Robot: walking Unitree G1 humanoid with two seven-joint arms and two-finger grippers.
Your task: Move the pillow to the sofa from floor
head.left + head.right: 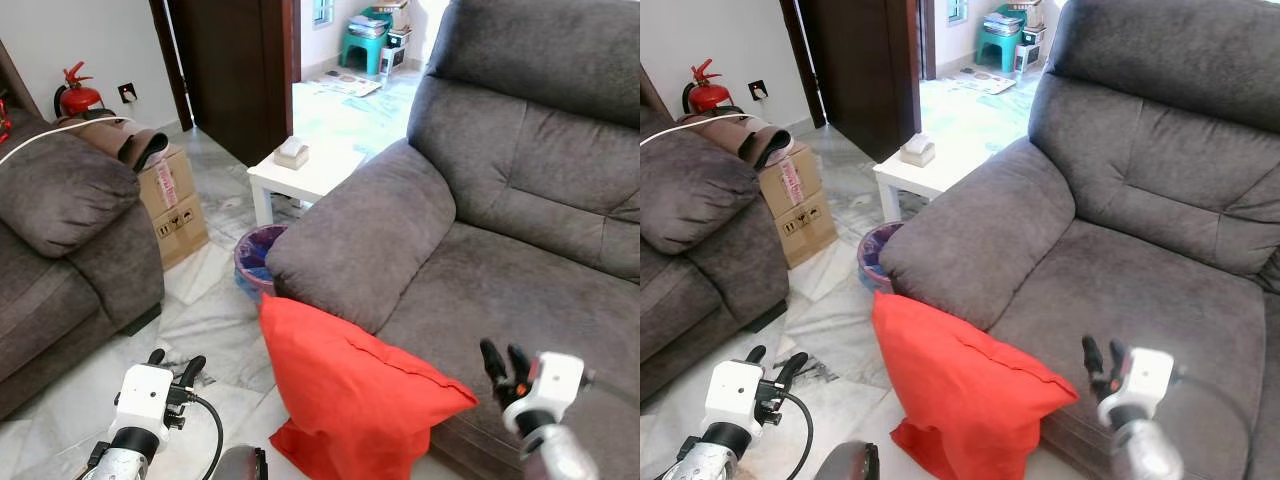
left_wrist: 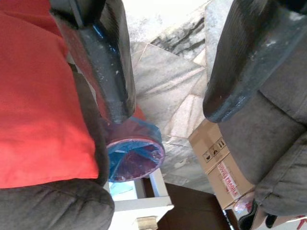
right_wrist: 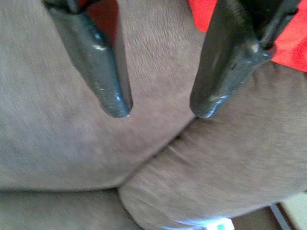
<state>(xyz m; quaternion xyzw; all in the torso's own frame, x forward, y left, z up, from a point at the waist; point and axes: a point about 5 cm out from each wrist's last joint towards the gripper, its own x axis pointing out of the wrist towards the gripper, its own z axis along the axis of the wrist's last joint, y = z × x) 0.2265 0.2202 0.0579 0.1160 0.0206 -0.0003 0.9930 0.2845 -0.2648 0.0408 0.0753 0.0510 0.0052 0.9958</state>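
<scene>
A red pillow [image 1: 350, 390] stands on the marble floor, leaning against the front of the grey sofa [image 1: 500, 250] just below its armrest. My left gripper [image 1: 175, 368] hovers open over the floor to the left of the pillow, nothing between its fingers. To the pillow's right, my right gripper [image 1: 503, 367] is open above the sofa seat's front edge. In the left wrist view the pillow [image 2: 38, 96] lies beside one finger. The right wrist view looks at sofa fabric [image 3: 158, 158] with a red pillow corner [image 3: 288, 33].
A blue-lined bin [image 1: 256, 258] stands beside the armrest, with a white side table [image 1: 300, 175] behind it. A second grey sofa [image 1: 60, 240] sits at the left, with cardboard boxes [image 1: 175, 205] next to it. An open doorway lies beyond.
</scene>
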